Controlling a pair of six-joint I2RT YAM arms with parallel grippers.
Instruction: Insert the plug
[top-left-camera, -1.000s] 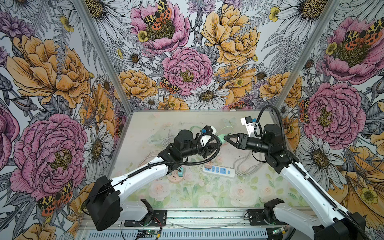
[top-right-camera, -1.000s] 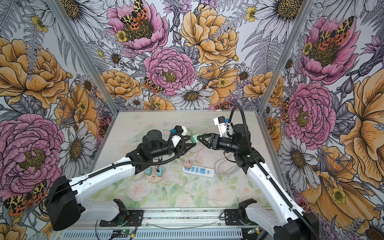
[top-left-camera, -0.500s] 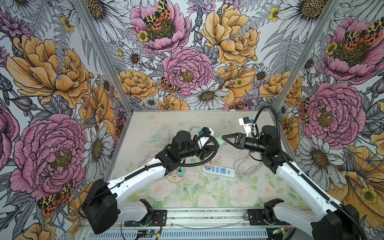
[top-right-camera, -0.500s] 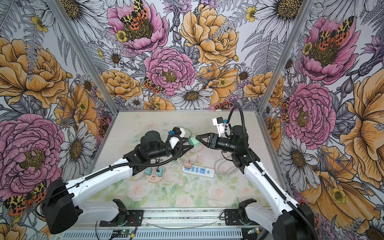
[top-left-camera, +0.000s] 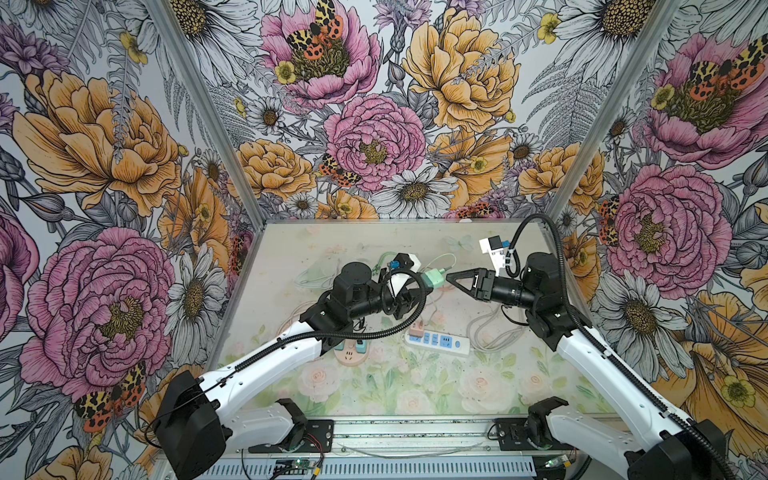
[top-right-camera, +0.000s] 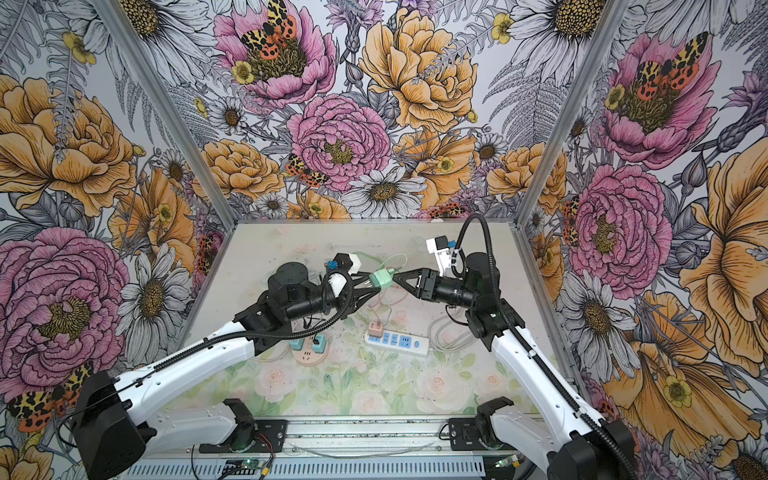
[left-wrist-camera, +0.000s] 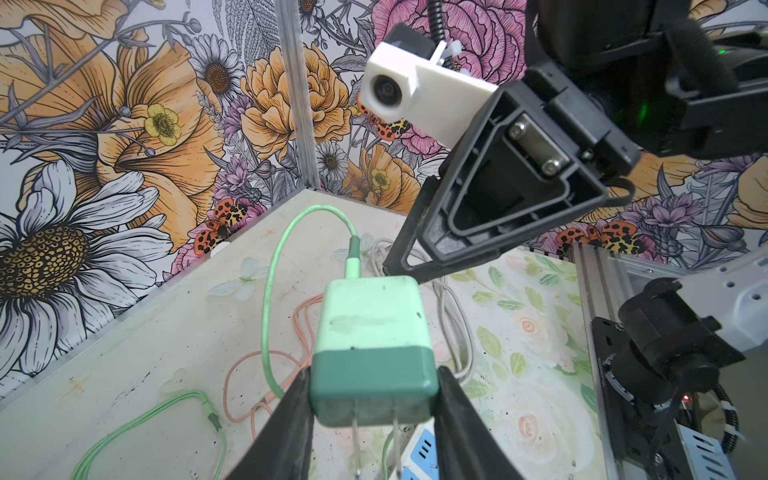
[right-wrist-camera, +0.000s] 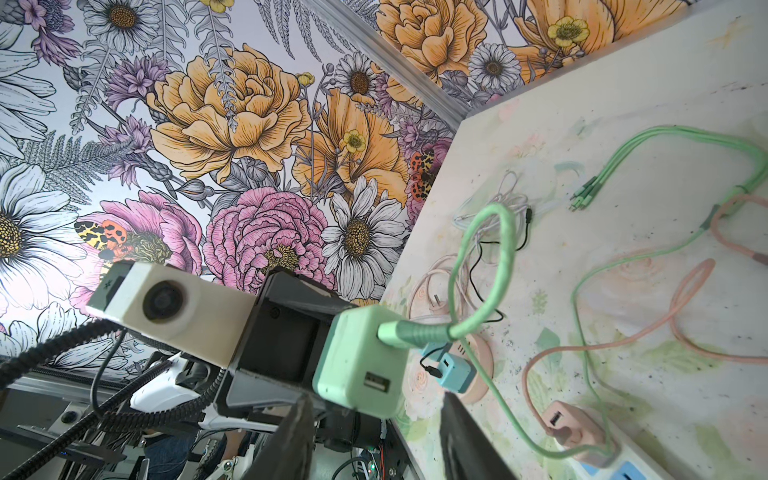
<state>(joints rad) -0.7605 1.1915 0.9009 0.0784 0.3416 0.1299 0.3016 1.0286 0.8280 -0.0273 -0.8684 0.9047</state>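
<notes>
A mint-green plug (top-left-camera: 432, 279) (top-right-camera: 382, 277) hangs in the air over the middle of the table, with my left gripper (top-left-camera: 422, 283) (top-right-camera: 371, 282) (left-wrist-camera: 374, 376) shut on its darker prong end. Its two prongs point back toward the left wrist. A green cable (left-wrist-camera: 270, 291) (right-wrist-camera: 486, 257) runs out of its far face. My right gripper (top-left-camera: 447, 276) (top-right-camera: 395, 277) (right-wrist-camera: 378, 401) is open, its tips just short of the plug's (left-wrist-camera: 372, 332) (right-wrist-camera: 361, 361) USB end with a gap showing. The white power strip (top-left-camera: 438, 341) (top-right-camera: 399, 341) lies below on the table.
A pink charger (top-left-camera: 417, 331) (right-wrist-camera: 569, 428) sits in the strip's left end. A round pink socket (top-left-camera: 351, 355) (top-right-camera: 309, 355) with teal chargers lies left of it, under my left forearm. Loose green, pink and white cables (right-wrist-camera: 665, 232) spread over the back of the table.
My right gripper has stayed almost in place with its jaws still open. The left gripper keeps hold of the plug and has drawn it a little to the left.
</notes>
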